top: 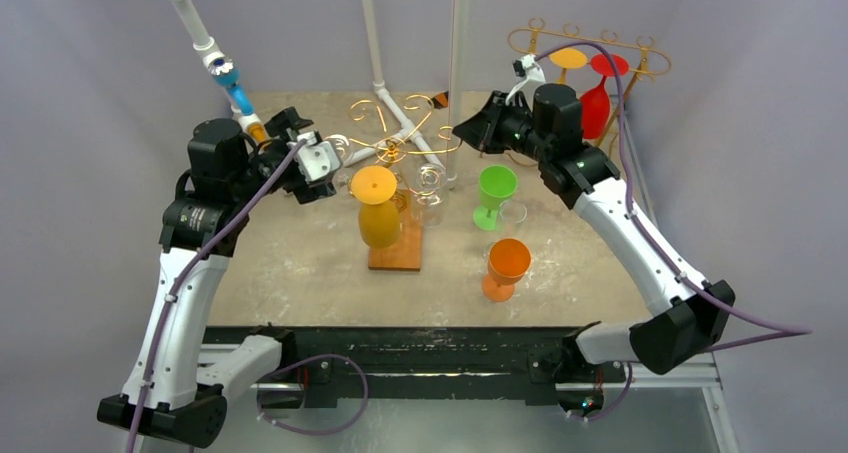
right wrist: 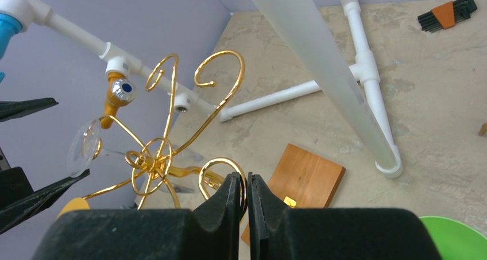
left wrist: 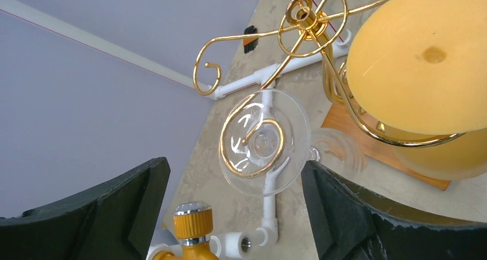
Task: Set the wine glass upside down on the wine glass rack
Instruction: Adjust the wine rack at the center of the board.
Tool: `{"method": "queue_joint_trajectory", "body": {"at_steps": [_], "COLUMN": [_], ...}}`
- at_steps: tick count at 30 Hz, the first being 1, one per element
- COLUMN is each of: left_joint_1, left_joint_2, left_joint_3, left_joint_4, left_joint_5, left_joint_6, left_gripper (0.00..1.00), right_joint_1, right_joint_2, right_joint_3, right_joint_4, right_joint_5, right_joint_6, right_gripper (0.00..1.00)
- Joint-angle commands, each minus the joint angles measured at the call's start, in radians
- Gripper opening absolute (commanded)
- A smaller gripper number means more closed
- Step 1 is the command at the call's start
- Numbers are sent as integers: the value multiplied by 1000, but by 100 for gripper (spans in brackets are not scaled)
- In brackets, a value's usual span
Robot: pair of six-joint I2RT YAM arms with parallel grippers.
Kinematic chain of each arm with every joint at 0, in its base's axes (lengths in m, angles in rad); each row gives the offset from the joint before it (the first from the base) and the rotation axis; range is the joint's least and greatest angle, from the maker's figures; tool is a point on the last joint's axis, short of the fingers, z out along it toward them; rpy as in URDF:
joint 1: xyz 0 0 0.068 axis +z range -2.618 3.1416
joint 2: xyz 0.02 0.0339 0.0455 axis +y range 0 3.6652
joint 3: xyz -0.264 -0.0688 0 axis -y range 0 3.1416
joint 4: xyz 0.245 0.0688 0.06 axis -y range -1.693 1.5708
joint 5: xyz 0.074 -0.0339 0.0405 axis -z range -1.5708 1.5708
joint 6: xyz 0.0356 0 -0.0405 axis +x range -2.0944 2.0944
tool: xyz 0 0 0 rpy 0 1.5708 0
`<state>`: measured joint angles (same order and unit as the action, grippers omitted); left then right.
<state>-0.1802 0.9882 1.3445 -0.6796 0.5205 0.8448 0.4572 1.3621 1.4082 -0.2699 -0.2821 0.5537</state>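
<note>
1. At the left hand point(left wrist: 234, 179): spread wide, clamped on nothing.
2. Just ahead of it, untouched: the clear wine glass point(left wrist: 264, 142), hanging foot-up and bowl-down in a gold spiral of the rack point(left wrist: 301, 10); apparently seated already.
3. Likely light, rigid, slick and brittle; best taken by the stem just under the foot, gently, never by the thin bowl.
4. At the right hand point(right wrist: 242, 182): pinched shut on a gold curl of that rack, probably steadying it.
5. Further out: thin polished scrolling wire, a matte yellow glass point(left wrist: 419, 59) hung alongside, a wooden base block point(right wrist: 307, 177), a speckled stone-like worktop point(right wrist: 436, 99).
</note>
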Motion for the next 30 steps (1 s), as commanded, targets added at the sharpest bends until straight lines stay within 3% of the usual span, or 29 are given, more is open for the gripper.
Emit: {"method": "queue_joint_trajectory", "body": {"at_steps": [1,22,30], "left_joint_1": [-4,-4,-4], "left_joint_2": [9,63,78], "left_joint_3": [-10,-6,-13], "left_joint_4": [61,171,177], "left_joint_5": [-1,-47,-45], "left_joint_6": [-7,-71,-51], "left_gripper": [91,87,86], "right_joint_1": [8,44,122], "right_joint_2": [-49,-154,-163], "right_joint_3": [-22,-120,-80], "right_joint_4": [25,16,-72], "right_joint_5": [-36,18,160], "right_joint_6": [17,78,103], "right_gripper": [3,0,0]}}
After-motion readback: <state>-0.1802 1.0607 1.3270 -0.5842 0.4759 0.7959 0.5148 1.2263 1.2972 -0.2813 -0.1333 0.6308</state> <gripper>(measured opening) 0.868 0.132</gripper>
